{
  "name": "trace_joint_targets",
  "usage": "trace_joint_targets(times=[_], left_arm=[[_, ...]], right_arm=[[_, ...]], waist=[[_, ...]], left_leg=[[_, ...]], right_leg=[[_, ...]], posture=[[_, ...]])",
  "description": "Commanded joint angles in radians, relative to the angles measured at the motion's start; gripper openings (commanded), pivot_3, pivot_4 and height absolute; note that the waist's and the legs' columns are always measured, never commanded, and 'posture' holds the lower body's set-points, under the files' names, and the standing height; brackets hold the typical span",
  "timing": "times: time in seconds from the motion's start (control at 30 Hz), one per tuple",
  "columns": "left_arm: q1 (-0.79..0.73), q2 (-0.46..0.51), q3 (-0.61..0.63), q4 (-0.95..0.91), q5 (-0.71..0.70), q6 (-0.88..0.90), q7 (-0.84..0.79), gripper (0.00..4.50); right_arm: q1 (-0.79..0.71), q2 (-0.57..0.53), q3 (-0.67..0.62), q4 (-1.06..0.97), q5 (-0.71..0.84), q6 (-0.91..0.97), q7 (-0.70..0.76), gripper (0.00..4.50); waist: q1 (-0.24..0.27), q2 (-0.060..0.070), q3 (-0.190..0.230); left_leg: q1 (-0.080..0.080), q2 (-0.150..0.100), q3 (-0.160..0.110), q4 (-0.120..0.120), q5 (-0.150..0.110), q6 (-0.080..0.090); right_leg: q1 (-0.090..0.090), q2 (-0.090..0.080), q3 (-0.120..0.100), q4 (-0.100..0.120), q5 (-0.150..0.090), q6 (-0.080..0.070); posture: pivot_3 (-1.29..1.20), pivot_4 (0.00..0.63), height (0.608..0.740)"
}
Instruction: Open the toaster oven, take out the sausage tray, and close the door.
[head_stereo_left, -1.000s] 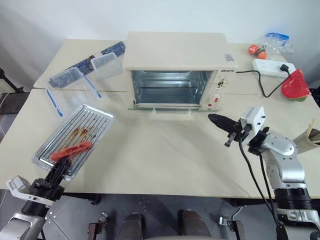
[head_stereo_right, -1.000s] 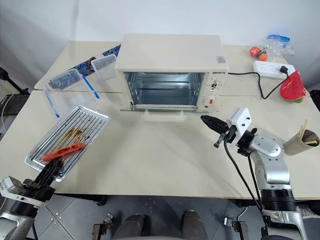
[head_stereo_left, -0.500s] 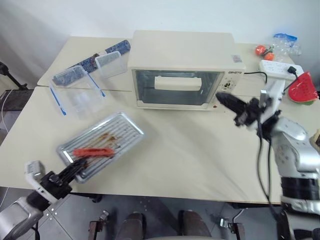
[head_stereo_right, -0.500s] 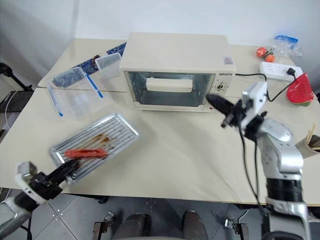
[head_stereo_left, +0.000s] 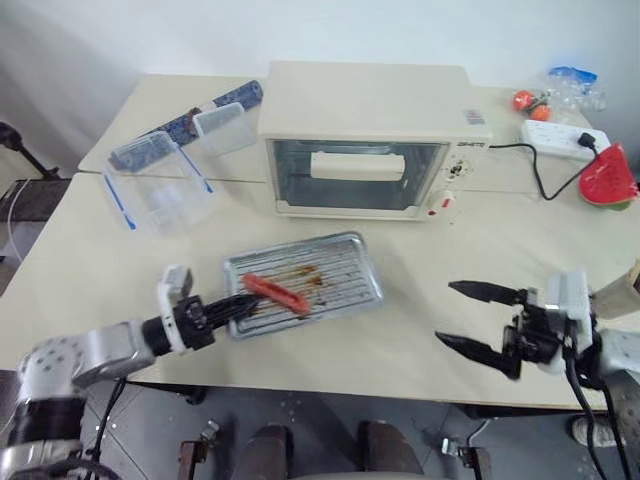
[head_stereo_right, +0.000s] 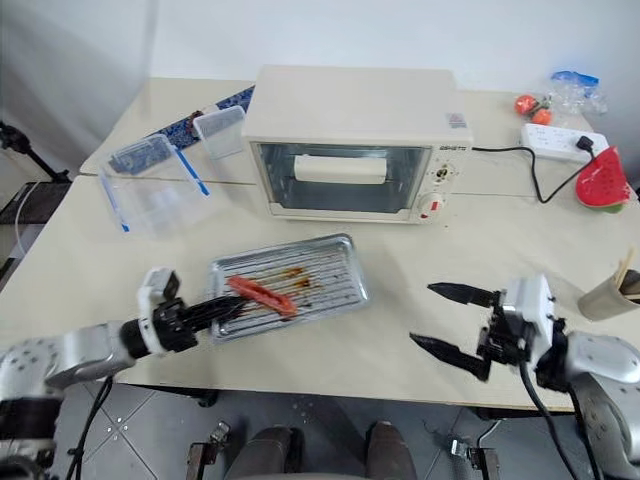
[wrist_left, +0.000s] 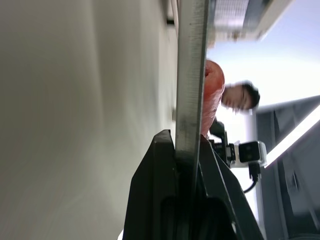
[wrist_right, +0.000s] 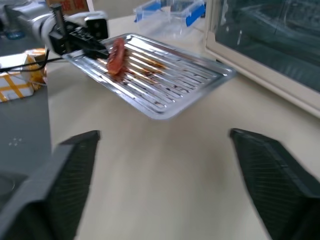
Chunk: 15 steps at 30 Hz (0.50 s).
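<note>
The cream toaster oven (head_stereo_left: 365, 140) stands at the back of the table with its glass door (head_stereo_left: 355, 175) shut. In front of it the silver sausage tray (head_stereo_left: 320, 280), with one red sausage (head_stereo_left: 275, 293) at its left end, hangs a little above the table. My left gripper (head_stereo_left: 235, 307) is shut on the tray's left rim, and the left wrist view shows the rim (wrist_left: 191, 75) clamped between the fingers (wrist_left: 160, 175). My right gripper (head_stereo_left: 450, 313) stands open near the table's front edge, right of the tray, holding nothing.
A clear plastic container (head_stereo_left: 160, 185) with blue clips and its lid (head_stereo_left: 222, 128) sit at the back left. A power strip (head_stereo_left: 565, 140), a watermelon slice (head_stereo_left: 608, 175) and a cup (head_stereo_left: 625, 285) are on the right. The oven's black cord (head_stereo_left: 535, 170) runs to the strip.
The oven door went from open to shut. My left gripper carried the tray from the front left to the table's middle. My right gripper drew back from the oven and opened.
</note>
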Motion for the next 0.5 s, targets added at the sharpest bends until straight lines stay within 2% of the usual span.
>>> trace_joint_targets(times=[0.03, 0.13, 0.23, 0.5], left_arm=[[-0.086, -0.029, -0.071, 0.021, 0.093, 0.046, -0.072, 0.00], [-0.134, -0.052, -0.098, 0.042, 0.166, 0.068, -0.109, 0.00], [-0.203, -0.108, -0.148, 0.074, 0.296, 0.071, -0.130, 0.00], [-0.295, -0.200, -0.172, 0.121, 0.558, 0.069, -0.205, 0.00]], right_arm=[[0.093, -0.019, -0.096, -0.076, 0.000, -0.040, 0.030, 4.46], [0.136, -0.013, -0.132, -0.088, -0.004, -0.051, 0.016, 4.46], [0.189, 0.005, -0.178, -0.099, -0.008, -0.055, -0.012, 4.46], [0.251, 0.029, -0.189, -0.158, -0.001, -0.057, -0.065, 4.46]], waist=[[0.002, 0.000, 0.000], [-0.004, 0.000, 0.000], [-0.001, 0.000, 0.000], [0.026, 0.003, -0.002]], left_leg=[[0.000, -0.001, 0.000, 0.000, 0.000, 0.000], [0.000, -0.002, 0.001, 0.001, 0.000, 0.000], [0.001, -0.002, 0.001, 0.001, 0.001, 0.000], [0.004, -0.006, -0.001, 0.004, 0.003, 0.003]], right_leg=[[0.000, 0.000, 0.000, 0.000, 0.000, 0.000], [0.000, 0.000, 0.000, 0.000, 0.000, 0.000], [0.001, 0.000, 0.000, 0.001, 0.000, 0.000], [0.008, -0.002, 0.002, -0.001, 0.002, 0.003]], posture=[[0.00, 0.150, 0.740], [0.00, 0.150, 0.740], [0.00, 0.150, 0.740], [0.00, 0.150, 0.740]])
